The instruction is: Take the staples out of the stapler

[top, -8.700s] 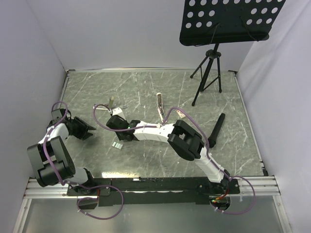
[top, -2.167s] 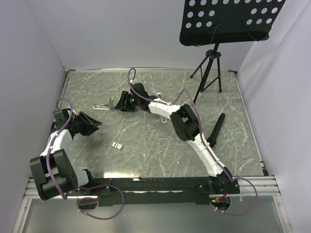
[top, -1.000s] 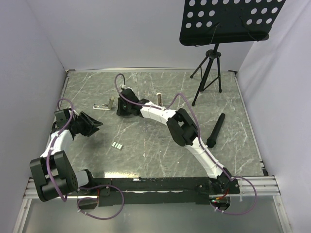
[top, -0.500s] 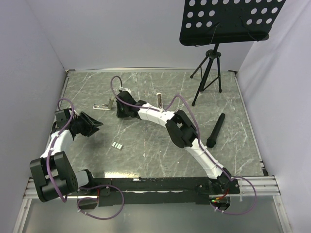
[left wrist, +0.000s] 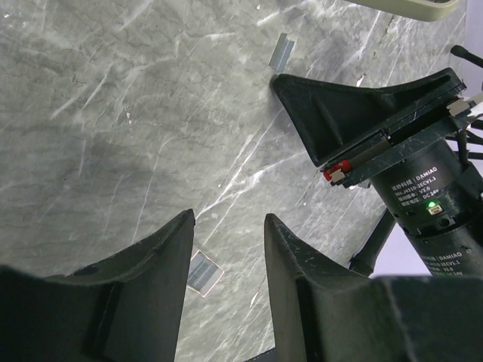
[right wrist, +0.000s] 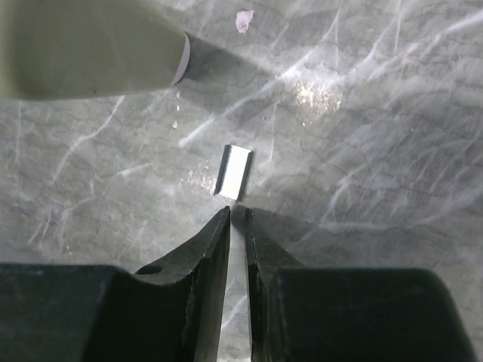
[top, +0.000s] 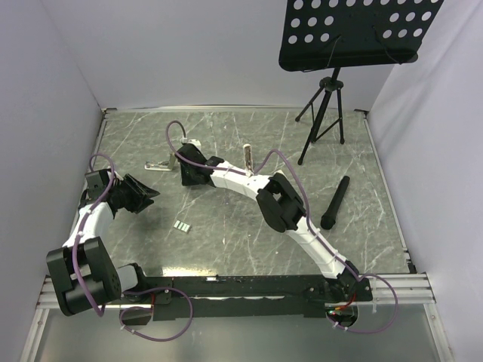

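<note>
Top view
Right hand: I have it stretched far across to the back left of the worktop, low over the surface.
Stapler: it lies just left of that hand with its silvery rail showing. From here I cannot tell whether they touch.
Staples: they lie loose on the worktop nearer the arm bases, well apart from the stapler.
Left hand: it waits at the left side, pointing inward, with nothing close to it.

Left wrist view
Left hand state: the fingers are partly open and hold nothing. The staples show on the bare worktop through the gap.

Right wrist view
Right hand state: the fingers are drawn almost together with only a thin slit between them, and nothing is held.
Strip: one short staple strip lies flat just beyond the fingertips, apart from them. The stapler's cream body fills the upper left corner.

Step in hand: I judge the staples are out, and I am done with this stray strip and about to leave it.
Next move: part the fingers and draw the hand away to the right, leaving the strip on the worktop.
</note>
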Available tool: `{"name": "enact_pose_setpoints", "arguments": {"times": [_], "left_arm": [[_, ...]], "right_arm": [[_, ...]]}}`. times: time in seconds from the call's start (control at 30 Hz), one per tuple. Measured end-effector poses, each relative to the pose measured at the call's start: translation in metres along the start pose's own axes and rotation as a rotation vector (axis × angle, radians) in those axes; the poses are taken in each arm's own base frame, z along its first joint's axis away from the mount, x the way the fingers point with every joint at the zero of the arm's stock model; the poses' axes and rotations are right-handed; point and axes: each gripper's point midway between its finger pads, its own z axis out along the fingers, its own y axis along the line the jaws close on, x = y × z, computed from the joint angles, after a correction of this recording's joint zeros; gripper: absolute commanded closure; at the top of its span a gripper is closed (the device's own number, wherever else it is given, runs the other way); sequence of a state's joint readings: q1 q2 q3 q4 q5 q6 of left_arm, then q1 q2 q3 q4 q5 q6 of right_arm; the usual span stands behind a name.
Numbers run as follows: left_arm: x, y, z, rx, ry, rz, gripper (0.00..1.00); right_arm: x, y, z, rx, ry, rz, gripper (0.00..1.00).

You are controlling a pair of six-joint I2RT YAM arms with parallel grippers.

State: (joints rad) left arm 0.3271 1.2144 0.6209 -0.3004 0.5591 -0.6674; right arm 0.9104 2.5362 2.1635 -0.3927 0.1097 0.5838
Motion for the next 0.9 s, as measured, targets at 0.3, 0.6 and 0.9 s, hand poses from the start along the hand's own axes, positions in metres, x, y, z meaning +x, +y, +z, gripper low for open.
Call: {"name": "enact_pose_setpoints", "arguments": {"times": [0.3, 0.6, 0.9], "left_arm": [[0.000, 0.000, 0.000, 0.000, 0.000, -0.003, 0.52], [-0.009, -0.003, -0.003, -0.015, -0.068, 0.038, 0.49], [-0.038, -0.073, -0.003, -0.058, -0.214, 0.284, 0.48]], "right_arm": [[0.001, -0.001, -0.004, 0.025, 0.015, 0.026, 0.68], [0.002, 0.003, -0.004, -0.044, -0.001, 0.100, 0.67], [0.009, -0.014, -0.101, -0.191, 0.004, 0.002, 0.56]]}}
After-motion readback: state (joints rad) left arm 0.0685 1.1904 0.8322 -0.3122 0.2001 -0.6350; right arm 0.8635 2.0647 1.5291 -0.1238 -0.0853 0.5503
